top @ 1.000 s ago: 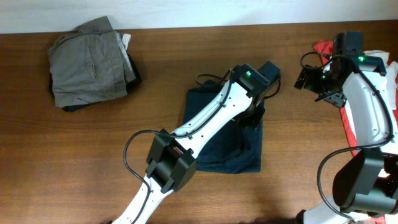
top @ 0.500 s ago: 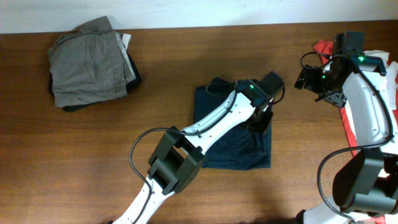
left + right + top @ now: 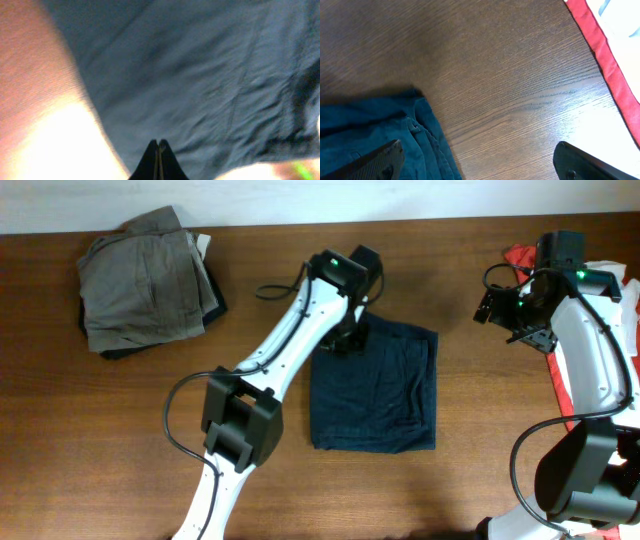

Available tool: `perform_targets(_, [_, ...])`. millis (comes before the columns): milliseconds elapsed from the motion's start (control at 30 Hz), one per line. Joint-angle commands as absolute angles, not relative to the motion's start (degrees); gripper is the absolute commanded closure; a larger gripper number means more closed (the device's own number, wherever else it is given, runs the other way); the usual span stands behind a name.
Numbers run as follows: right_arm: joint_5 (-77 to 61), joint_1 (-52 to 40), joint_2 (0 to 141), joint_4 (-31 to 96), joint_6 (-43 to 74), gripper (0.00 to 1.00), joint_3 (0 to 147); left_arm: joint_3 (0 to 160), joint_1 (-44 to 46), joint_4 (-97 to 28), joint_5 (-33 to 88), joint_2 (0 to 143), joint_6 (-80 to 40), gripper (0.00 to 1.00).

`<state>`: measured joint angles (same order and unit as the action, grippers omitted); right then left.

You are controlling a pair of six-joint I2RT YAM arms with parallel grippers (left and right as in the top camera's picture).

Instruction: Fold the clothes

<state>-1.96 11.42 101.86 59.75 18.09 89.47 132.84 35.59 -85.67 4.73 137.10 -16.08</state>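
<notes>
The dark navy-blue shorts [image 3: 380,390] lie folded into a flat rectangle at the table's middle. My left gripper [image 3: 345,340] is at their top left corner. In the left wrist view its fingers [image 3: 158,146] are shut tip to tip right over the navy cloth [image 3: 200,75], with nothing visibly pinched between them. My right gripper [image 3: 508,320] hovers to the right of the shorts. In the right wrist view it [image 3: 480,165] is wide open and empty over bare wood, with the shorts' corner [image 3: 380,130] at the lower left.
A stack topped by grey-khaki shorts [image 3: 145,280] sits at the back left. A red garment [image 3: 520,255] and white cloth [image 3: 625,300] lie at the right edge, under my right arm. They also show in the right wrist view: red garment [image 3: 600,55], white cloth [image 3: 620,15].
My left gripper has swept from the shorts' right middle to their top left corner. The shorts shifted slightly right and now lie flatter. The right arm has not moved.
</notes>
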Motion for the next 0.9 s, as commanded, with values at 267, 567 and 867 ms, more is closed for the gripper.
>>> perform_targets(267, [-1.2, 11.3, 101.4, 59.6, 18.7, 0.01, 89.8, 112.2, 50.0, -58.8, 17.0, 135.8, -18.8, 0.99])
perform_targets(567, [-1.2, 11.3, 101.4, 59.6, 18.7, 0.01, 89.8, 112.2, 52.2, -52.6, 12.6, 135.6, -18.3, 1.00])
perform_targets(867, [-1.2, 11.3, 101.4, 59.6, 18.7, 0.01, 89.8, 112.3, 52.4, -49.7, 7.9, 134.1, -17.8, 0.99])
